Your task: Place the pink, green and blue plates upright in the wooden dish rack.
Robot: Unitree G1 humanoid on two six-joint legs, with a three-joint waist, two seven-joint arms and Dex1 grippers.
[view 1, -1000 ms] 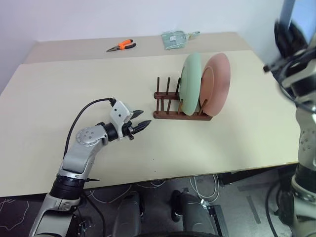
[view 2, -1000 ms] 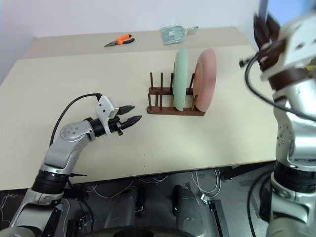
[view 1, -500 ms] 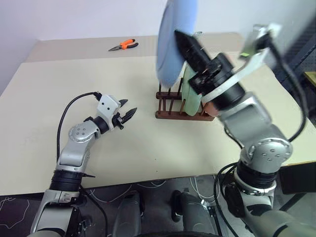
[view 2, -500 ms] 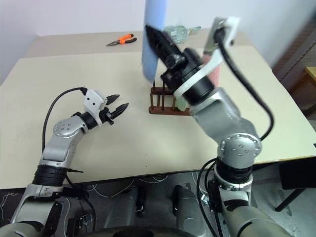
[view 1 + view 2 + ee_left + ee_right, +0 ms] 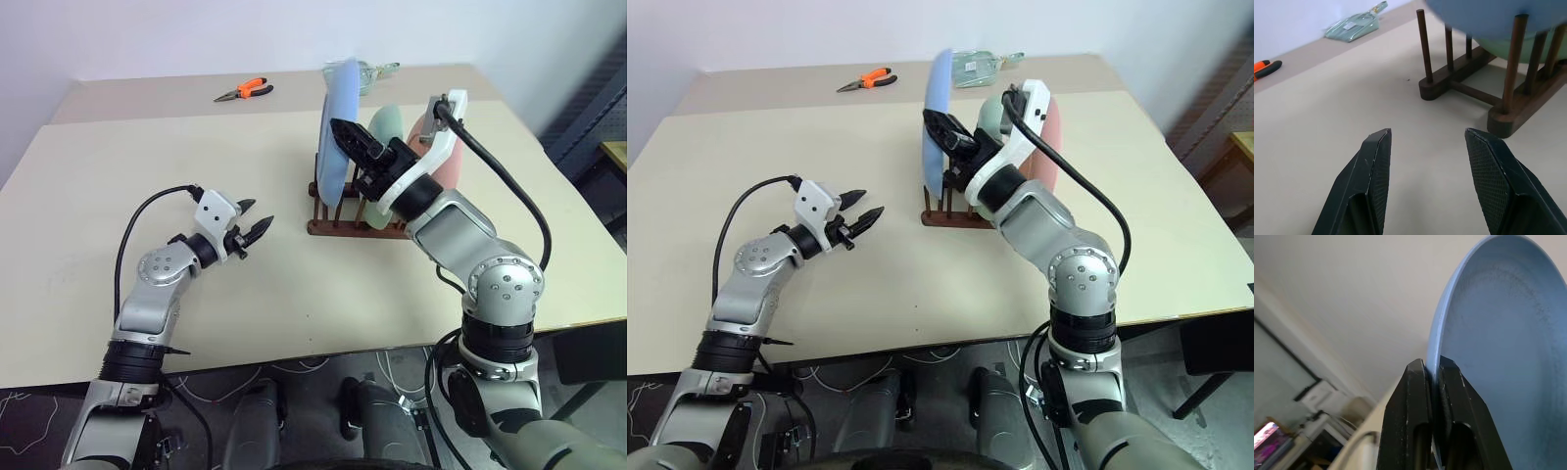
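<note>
My right gripper (image 5: pixel 345 135) is shut on the rim of the blue plate (image 5: pixel 333 127) and holds it upright over the left slots of the wooden dish rack (image 5: pixel 338 227). The plate's lower edge is a little below the peg tops. In the right wrist view the fingers (image 5: pixel 1415 396) pinch the blue rim (image 5: pixel 1488 333). The green plate (image 5: pixel 991 110) and the pink plate (image 5: pixel 1052 137) stand upright in the rack's right slots, partly hidden by my right arm. My left gripper (image 5: pixel 257 217) hovers open and empty over the table, left of the rack (image 5: pixel 1508 117).
Orange pliers (image 5: pixel 242 91) lie at the table's far side, and a clear plastic bag (image 5: pixel 978 67) sits behind the rack. The beige table (image 5: pixel 88 186) stretches bare to the left and in front of the rack; its front edge is close to me.
My right arm has swung in from the right with the blue plate, rolled it upright and lowered it toward the rack's left slots. The left gripper has drifted slightly left, still open.
</note>
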